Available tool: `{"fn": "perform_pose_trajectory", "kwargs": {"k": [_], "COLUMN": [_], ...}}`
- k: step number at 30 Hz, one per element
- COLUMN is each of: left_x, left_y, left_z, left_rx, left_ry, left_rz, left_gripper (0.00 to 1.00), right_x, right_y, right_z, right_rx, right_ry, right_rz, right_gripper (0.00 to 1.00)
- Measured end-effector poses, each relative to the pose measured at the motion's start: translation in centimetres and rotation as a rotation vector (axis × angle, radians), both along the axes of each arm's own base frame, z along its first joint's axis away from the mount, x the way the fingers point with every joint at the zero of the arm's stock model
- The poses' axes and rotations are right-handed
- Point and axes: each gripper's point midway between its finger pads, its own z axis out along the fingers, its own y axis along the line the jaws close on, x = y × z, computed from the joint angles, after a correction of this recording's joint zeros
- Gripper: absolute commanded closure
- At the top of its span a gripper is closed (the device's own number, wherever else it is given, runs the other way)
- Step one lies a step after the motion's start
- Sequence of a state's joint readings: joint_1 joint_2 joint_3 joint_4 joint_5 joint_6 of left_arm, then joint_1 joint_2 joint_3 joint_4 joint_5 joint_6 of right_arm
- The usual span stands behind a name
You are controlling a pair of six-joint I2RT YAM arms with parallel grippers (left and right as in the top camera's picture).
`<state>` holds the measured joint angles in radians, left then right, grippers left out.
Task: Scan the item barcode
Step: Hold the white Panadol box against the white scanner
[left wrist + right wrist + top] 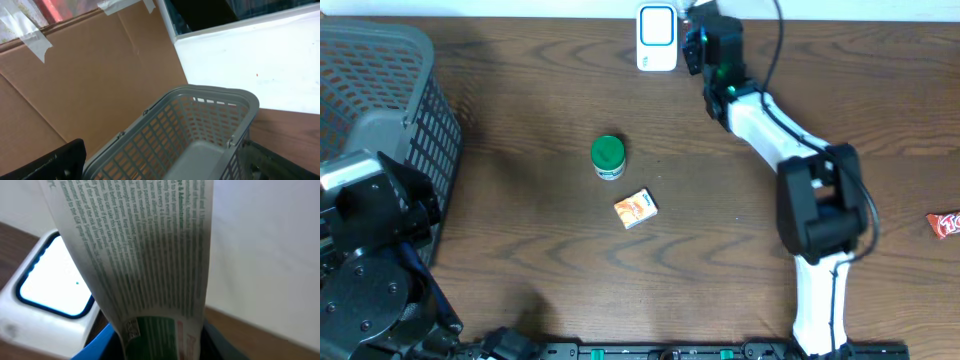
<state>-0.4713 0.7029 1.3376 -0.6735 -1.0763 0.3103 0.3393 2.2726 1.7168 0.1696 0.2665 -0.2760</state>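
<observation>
At the table's (520, 250) far edge, carton (150, 255) beside scanner (657, 38)

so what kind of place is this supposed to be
Probably a mock shop checkout on a wooden table: a barcode scanner at the far edge, a grey shopping basket, and small packaged goods such as a green-lidded jar and an orange box.

Green-printed box (150, 255) beside white scanner (45, 295)
</observation>
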Motion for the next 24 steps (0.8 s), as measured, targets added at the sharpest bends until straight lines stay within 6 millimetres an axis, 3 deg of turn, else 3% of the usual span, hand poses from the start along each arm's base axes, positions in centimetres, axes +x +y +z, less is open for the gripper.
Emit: {"fn": "perform_pose_trajectory", "kwargs": {"k": [2,11,13,19,24], "left_x": [0.0,0.0,0.0,0.0,0.0], "left_y": [0.0,0.0,0.0,0.0,0.0], "left_z": [0.0,0.0,0.0,0.0,0.0], "left_rx": [0.0,0.0,0.0,0.0,0.0], "left_ry": [0.0,0.0,0.0,0.0,0.0], "left_rz": [0.0,0.0,0.0,0.0,0.0], "left_gripper": [0.02,0.02,0.02,0.02,0.02], "right_x": [1.1,2.3,2.6,2.8,2.7], "right_y": [0.8,3.4,3.5,2.3,1.4], "right_z": [-0.2,0.4,0.0,-3.7,-3.9], "right_rx": [-0.095,-0.428,-0.515,-0.725,-0.787], "right_ry": [-0.017,-0.13,-0.158,-0.109,-0.095], "right_rz": [0.005,0.038,0.027,0.007,-0.016], "right_gripper": [0.68,0.7,0.7,0.71,0.71]}}
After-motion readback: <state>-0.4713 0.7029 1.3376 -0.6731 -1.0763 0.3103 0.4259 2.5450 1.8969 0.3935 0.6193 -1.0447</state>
